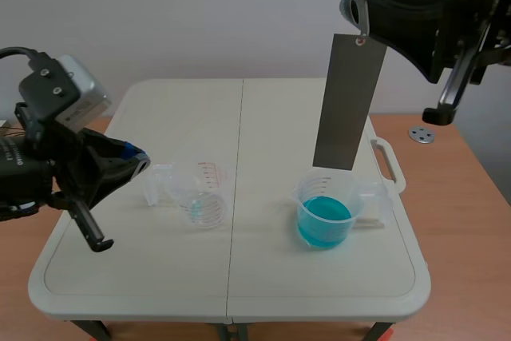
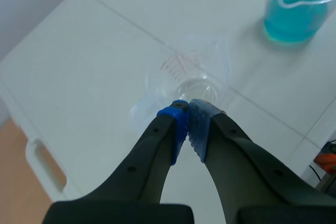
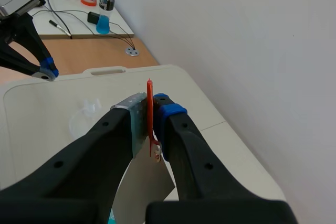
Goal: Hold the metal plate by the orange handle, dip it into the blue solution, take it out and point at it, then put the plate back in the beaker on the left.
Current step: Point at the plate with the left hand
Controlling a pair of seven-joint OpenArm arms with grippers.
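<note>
- Plate [image 1: 349, 101] hangs over the blue beaker [image 1: 325, 220], right fingers [image 3: 170, 115] pinching its orange handle [image 3: 150, 109].
- Left fingers [image 2: 176, 121] pressed together near the empty beaker [image 1: 200, 197].
- Dip seems next: lower it straight down.

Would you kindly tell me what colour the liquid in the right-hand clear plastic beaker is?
The liquid is turquoise blue, clearest in scene view.

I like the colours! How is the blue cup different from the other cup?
The right beaker holds blue solution; the left beaker is empty. The metal plate hangs above the right beaker; nothing hangs over the left beaker. Both are clear plastic and stand upright on the table.
</note>
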